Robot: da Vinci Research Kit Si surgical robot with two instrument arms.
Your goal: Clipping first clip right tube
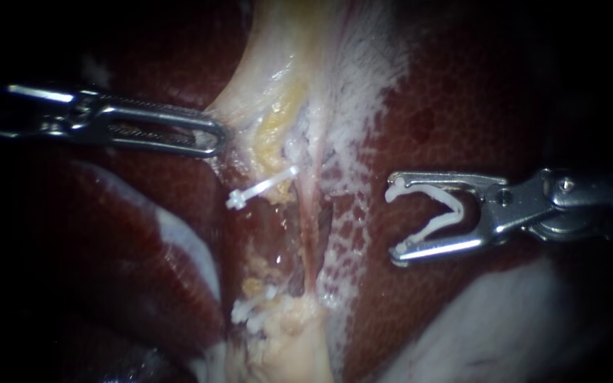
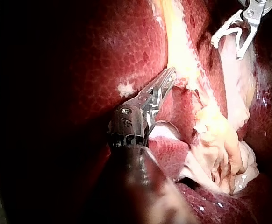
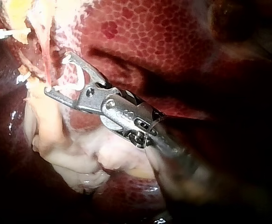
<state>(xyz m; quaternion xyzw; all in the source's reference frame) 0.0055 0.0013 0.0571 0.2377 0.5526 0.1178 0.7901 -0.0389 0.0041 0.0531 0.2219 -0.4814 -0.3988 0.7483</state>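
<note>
right tube [image 1: 311, 227] | bare pink strand dead ahead of my right instrument [image 1: 394, 223], apart, running crosswise to its mouth | jaws wide, cradling white clip [image 1: 440, 213] | left instrument [image 1: 216, 140] beyond, clamped on pale tissue [image 1: 250, 92]

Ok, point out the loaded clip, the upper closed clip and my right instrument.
loaded clip [image 1: 455, 207], endoscope view, on its bend.
upper closed clip [image 1: 260, 187], endoscope view, on its middle.
right instrument [image 1: 396, 220], endoscope view, midway between its tips.
</note>
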